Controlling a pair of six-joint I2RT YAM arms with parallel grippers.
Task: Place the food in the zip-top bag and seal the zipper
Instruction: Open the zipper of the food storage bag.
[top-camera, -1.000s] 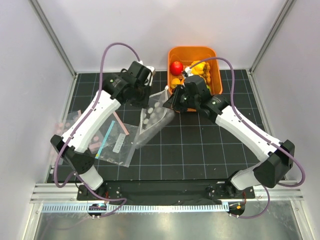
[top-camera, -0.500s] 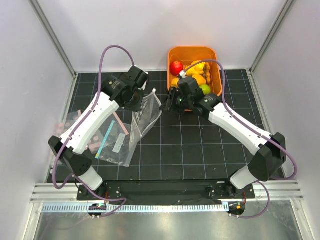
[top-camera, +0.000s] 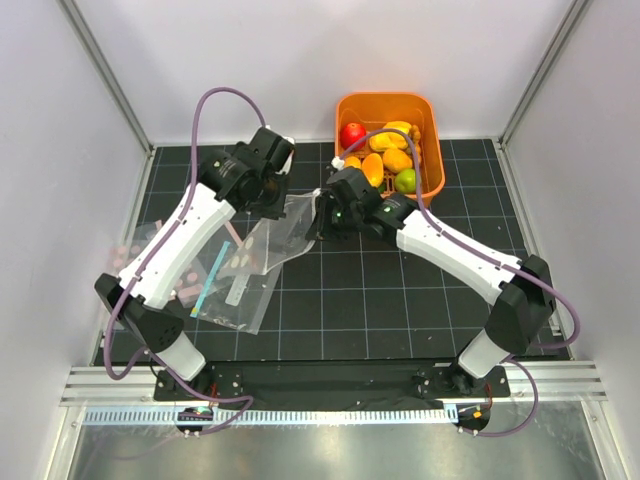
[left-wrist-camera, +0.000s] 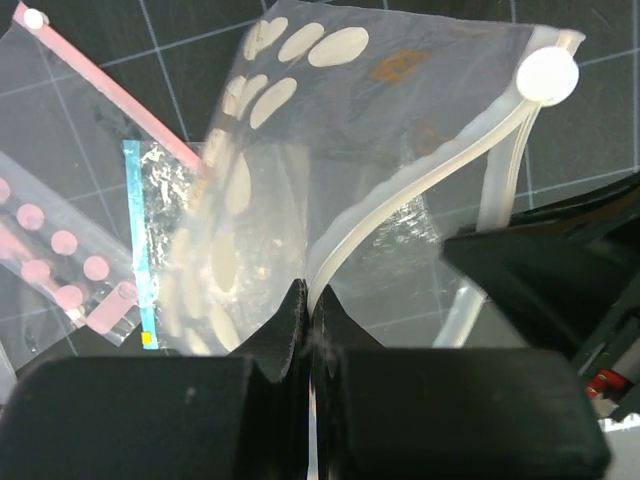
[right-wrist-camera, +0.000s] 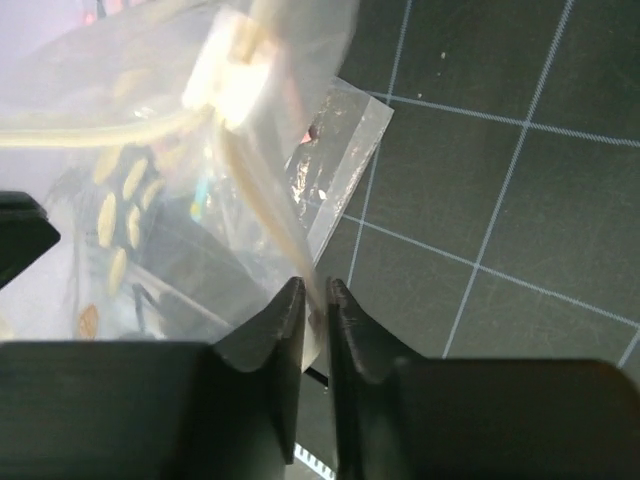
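Left gripper (left-wrist-camera: 308, 312) and right gripper (right-wrist-camera: 314, 300) apparently pinch the zipper (left-wrist-camera: 400, 195).

The overhead camera sat high above and behind the arms (top-camera: 190, 240), looking down on the whole table (top-camera: 400, 300), from its near edge to the orange basket (top-camera: 385, 98) at the far edge. Each wrist camera looked out along its own gripper, with the left gripper (left-wrist-camera: 308, 300) and the right gripper (right-wrist-camera: 315, 290) filling the bottom of their views, very near the dotted bag (left-wrist-camera: 300, 130). All three views shared that bag and the gridded table beneath it.
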